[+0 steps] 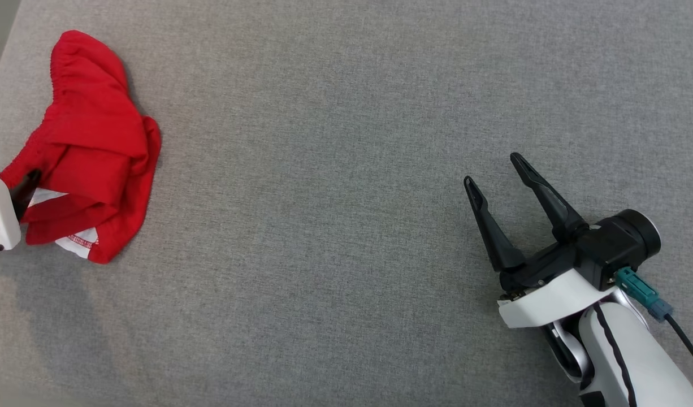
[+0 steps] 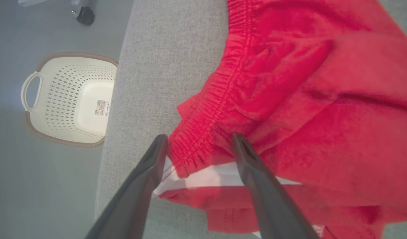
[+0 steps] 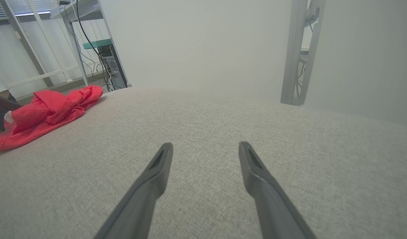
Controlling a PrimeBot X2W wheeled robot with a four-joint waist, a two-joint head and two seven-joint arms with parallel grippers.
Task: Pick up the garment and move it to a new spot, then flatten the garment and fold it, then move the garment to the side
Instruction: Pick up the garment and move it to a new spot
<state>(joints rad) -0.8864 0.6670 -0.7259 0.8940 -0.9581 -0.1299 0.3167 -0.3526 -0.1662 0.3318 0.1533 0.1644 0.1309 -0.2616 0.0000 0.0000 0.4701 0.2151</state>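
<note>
The garment [image 1: 92,152] is a crumpled red piece with an elastic waistband and white lining, lying at the far left of the grey table [image 1: 346,113]. My left gripper [image 2: 199,141] is open, its two dark fingers straddling the bunched waistband corner of the garment [image 2: 289,99] near the table's left edge. In the head view its white body and a dark finger [image 1: 24,189] show at the left border, against the cloth. My right gripper [image 1: 496,169] hovers open over bare table at the lower right, far from the garment [image 3: 47,111]; nothing lies between its fingers [image 3: 160,162].
A cream perforated laundry basket [image 2: 69,99] stands on the floor beside the table's left edge. A caster wheel [image 2: 85,15] shows on the floor farther off. Beyond the table stand a metal frame [image 3: 299,49] and a shelf with cables [image 3: 100,49].
</note>
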